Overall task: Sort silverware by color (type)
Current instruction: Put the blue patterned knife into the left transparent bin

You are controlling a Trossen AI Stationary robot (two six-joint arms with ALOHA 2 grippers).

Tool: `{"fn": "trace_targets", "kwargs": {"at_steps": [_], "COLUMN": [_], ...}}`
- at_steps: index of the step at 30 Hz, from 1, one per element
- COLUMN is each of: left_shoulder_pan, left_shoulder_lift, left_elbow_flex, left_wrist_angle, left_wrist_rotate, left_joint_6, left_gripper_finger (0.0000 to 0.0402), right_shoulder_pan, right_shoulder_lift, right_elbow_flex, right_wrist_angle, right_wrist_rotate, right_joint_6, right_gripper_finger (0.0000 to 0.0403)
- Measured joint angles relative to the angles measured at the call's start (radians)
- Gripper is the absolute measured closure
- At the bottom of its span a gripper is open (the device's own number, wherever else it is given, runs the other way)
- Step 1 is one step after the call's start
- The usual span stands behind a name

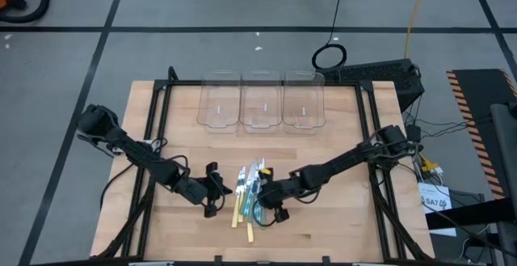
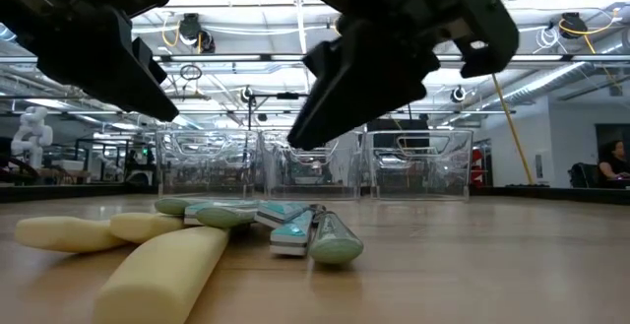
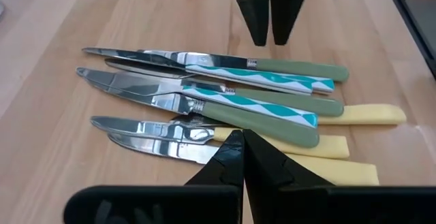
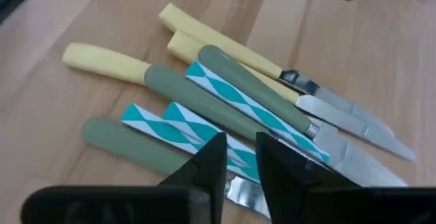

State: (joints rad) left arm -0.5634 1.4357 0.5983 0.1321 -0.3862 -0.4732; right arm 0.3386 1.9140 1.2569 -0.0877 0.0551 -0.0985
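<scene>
Closest to my low camera, pale yellow handles [image 2: 162,270] lie flat on the wooden counter [image 1: 323,234], with green handles [image 2: 335,243] and a teal-and-white patterned handle [image 2: 293,233] piled just behind them; I read these as the butt ends of the silverware [image 1: 250,195], a loose heap of table knives near the counter's front edge, roughly midway between my two arms; from the left wrist camera I see silvery blades [image 3: 136,91] pointing one way and the handles fanned out the other, several knives overlapping and touching.

My right pincer [image 1: 271,199] sits low over the right side of the heap; in its wrist view its fingers [image 4: 211,163] stand a narrow gap apart directly above a teal-patterned handle [image 4: 174,125] and a green handle [image 4: 136,146]; I see nothing clamped between them, so I call it slightly parted and holding nothing.

My left pincer [image 1: 214,189] hovers just beside the heap's left side; its fingers [image 3: 231,159] are pressed together, tips meeting, gripping nothing; beyond them the yellow handles [image 3: 340,146] lie under the green ones.

At the far side of the counter, well apart from the knives, three clear plastic bins [image 1: 261,100] stand side by side in a row.
</scene>
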Motion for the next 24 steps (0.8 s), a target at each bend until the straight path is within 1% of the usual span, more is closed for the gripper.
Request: {"fn": "trace_targets", "kwargs": {"at_steps": [5, 10, 16, 19, 24], "left_shoulder_pan": [-0.002, -0.002, -0.002, -0.002, -0.002], "left_shoulder_lift": [0.0, 0.0, 0.0, 0.0, 0.0], "left_elbow_flex": [0.0, 0.0, 0.0, 0.0, 0.0], "left_wrist_angle": [-0.001, 0.0, 0.005, 0.005, 0.009], "left_wrist_rotate": [0.0, 0.0, 0.0, 0.0, 0.0], "left_joint_6": [-0.004, -0.004, -0.004, -0.004, -0.003], "left_gripper_finger": [0.0396, 0.0396, 0.0396, 0.0396, 0.0396], "right_shoulder_pan": [-0.017, -0.03, -0.045, -0.052, -0.062], "right_shoulder_lift": [0.039, 0.066, 0.066, 0.066, 0.066], "right_elbow_flex": [0.115, 0.181, 0.188, 0.188, 0.187], "right_wrist_angle": [-0.165, -0.279, -0.295, -0.29, -0.291], "right_wrist_rotate": [0.0, 0.0, -0.01, -0.056, -0.058], "right_joint_6": [-0.085, -0.195, -0.345, -0.409, -0.477], "right_gripper_finger": [0.0296, 0.0273, 0.024, 0.0225, 0.0216]}}
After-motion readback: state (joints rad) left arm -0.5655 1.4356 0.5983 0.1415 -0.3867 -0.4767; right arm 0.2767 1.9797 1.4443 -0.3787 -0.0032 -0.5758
